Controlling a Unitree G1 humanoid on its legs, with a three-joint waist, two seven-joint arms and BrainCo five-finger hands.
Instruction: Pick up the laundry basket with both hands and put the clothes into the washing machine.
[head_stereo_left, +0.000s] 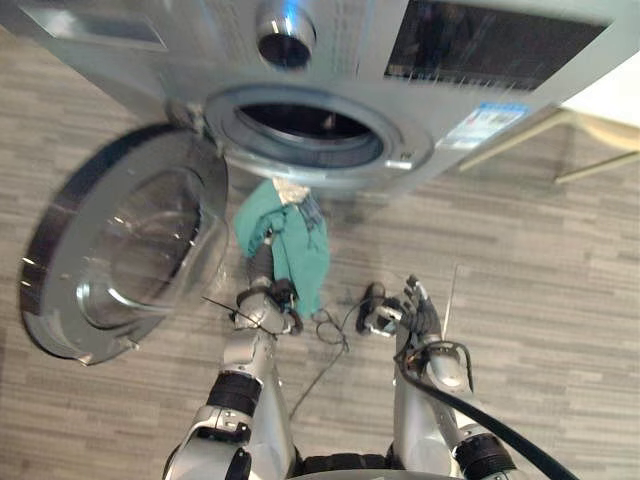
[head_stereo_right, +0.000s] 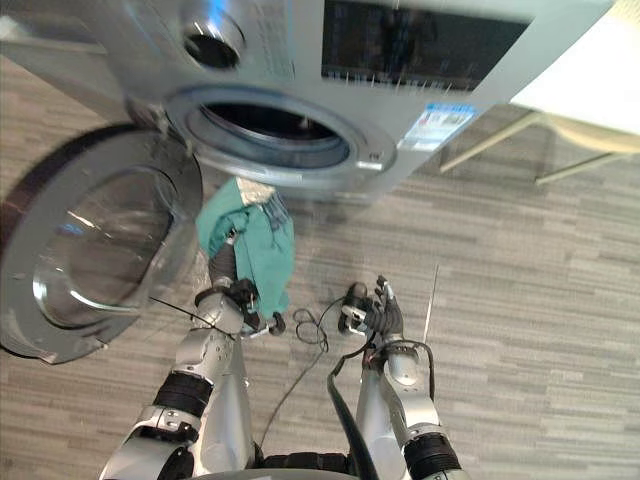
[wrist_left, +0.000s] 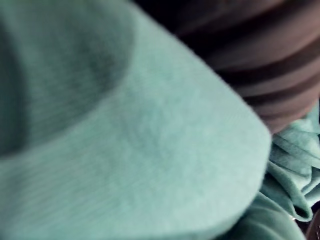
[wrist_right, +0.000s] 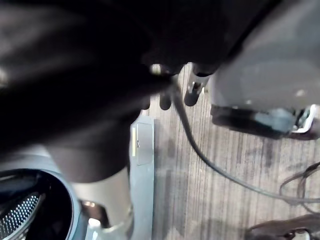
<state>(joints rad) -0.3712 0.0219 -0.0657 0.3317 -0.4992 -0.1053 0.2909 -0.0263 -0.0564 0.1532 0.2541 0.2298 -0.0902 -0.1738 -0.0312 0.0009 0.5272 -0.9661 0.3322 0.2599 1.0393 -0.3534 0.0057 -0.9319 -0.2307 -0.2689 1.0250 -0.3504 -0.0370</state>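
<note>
Left hand (head_stereo_left: 261, 268) holds teal garment (head_stereo_left: 295, 245) mid-frame under drum mouth (head_stereo_left: 305, 125) for loading; my fingers buried in cloth, can't tell grip. Right hand (head_stereo_left: 405, 308) lower centre, fingers relaxed, empty.

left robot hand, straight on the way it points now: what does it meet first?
The green cloth lies over the left robot hand, so that comes first. Beyond it the line leads to the washing machine, at the lower rim of its open port. Depth is unclear: rim or drum, cannot tell.
</note>
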